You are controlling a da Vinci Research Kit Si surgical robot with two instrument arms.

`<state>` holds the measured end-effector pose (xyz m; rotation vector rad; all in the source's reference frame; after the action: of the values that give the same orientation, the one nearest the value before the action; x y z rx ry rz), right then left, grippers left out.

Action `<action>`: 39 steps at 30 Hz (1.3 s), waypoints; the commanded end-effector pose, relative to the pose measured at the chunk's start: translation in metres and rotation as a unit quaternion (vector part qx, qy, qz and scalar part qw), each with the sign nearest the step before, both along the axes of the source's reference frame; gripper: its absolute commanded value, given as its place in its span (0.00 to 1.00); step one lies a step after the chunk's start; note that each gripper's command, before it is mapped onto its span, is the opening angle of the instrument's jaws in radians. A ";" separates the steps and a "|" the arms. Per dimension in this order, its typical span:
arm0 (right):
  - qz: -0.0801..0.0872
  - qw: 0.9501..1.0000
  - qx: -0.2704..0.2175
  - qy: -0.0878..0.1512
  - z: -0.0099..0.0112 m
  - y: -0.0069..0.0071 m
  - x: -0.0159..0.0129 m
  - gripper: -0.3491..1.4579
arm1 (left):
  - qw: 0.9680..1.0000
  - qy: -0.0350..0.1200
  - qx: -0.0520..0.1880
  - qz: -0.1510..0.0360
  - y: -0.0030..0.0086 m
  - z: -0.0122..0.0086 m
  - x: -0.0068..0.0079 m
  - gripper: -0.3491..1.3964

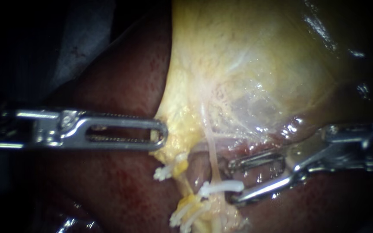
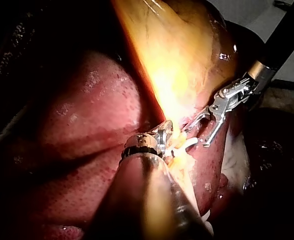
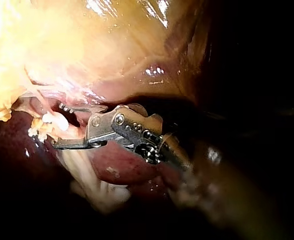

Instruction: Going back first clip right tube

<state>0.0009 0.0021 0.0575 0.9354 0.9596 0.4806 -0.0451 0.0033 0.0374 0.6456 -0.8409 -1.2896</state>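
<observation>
With its jaws wide apart and empty just beside the white clip (image 1: pixel 223 186) seated across the right tube (image 1: pixel 212 151), the right instrument (image 1: pixel 232 181) looks set to retreat, which calls for a straight pull-back clear of the clip, while the left instrument (image 1: pixel 161 134) grips the gallbladder (image 1: pixel 238 64) edge.

Left instrument (image 1: pixel 162 134): bright polished steel, a long slot down its end, fine teeth showing inside.
Right instrument (image 1: pixel 233 182): same silver metal — slotted too, glinting.
Shaft (image 2: pixel 286 35): slim, black — brass-coloured collar (image 2: pixel 260 70) where it meets the steel.
Wrist hinge (image 3: pixel 119 119): round screw heads, small holes.
</observation>
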 end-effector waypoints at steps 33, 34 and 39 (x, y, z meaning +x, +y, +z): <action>0.040 0.998 -0.056 0.012 -0.0070 0.0073 -0.0054 0.47 | 1.000 0.000 -0.001 0.002 -0.0001 0.0022 -0.0018 0.00; 0.040 0.998 -0.056 0.012 -0.0070 0.0072 -0.0054 0.47 | 1.000 -0.002 -0.002 0.002 -0.0002 0.0025 -0.0021 0.00; 0.040 0.998 -0.056 0.012 -0.0070 0.0072 -0.0054 0.47 | 1.000 0.000 -0.003 0.005 -0.0003 0.0044 -0.0036 0.00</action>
<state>-0.0046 0.0093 0.0505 0.8059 1.0388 0.4789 -0.0490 0.0029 0.0422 0.6448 -0.8392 -1.2766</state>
